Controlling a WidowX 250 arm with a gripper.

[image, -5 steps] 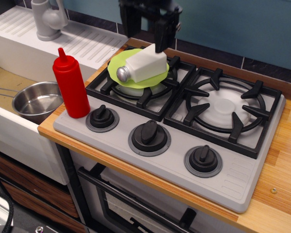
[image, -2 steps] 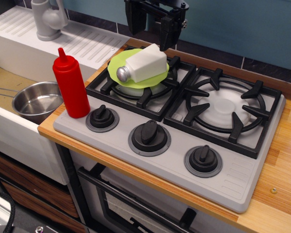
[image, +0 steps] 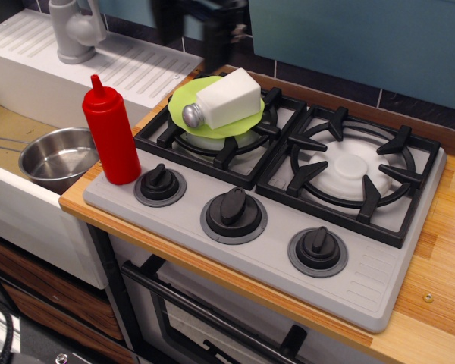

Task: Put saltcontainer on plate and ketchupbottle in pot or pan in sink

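Note:
The white saltcontainer [image: 226, 99] lies on its side on the lime-green plate [image: 181, 97], silver cap pointing left; the plate rests on the stove's back-left burner. The red ketchupbottle [image: 110, 136] stands upright on the stove's front-left corner, next to the sink. The shiny steel pot [image: 57, 158] sits in the sink [image: 23, 205], empty, left of the bottle. My gripper [image: 191, 42] is a motion-blurred dark shape at the top edge, above and left of the plate, fingers apart and holding nothing.
A grey stove top [image: 364, 280] has two black burner grates and three black knobs [image: 233, 210] along the front. The ribbed white drainboard [image: 129, 68] and grey tap [image: 74, 30] are at the back left. A wooden counter [image: 440, 250] runs on the right.
My gripper has risen off the saltcontainer and swung left along the top edge, leaving it lying on the plate. Bottle and pot have not moved.

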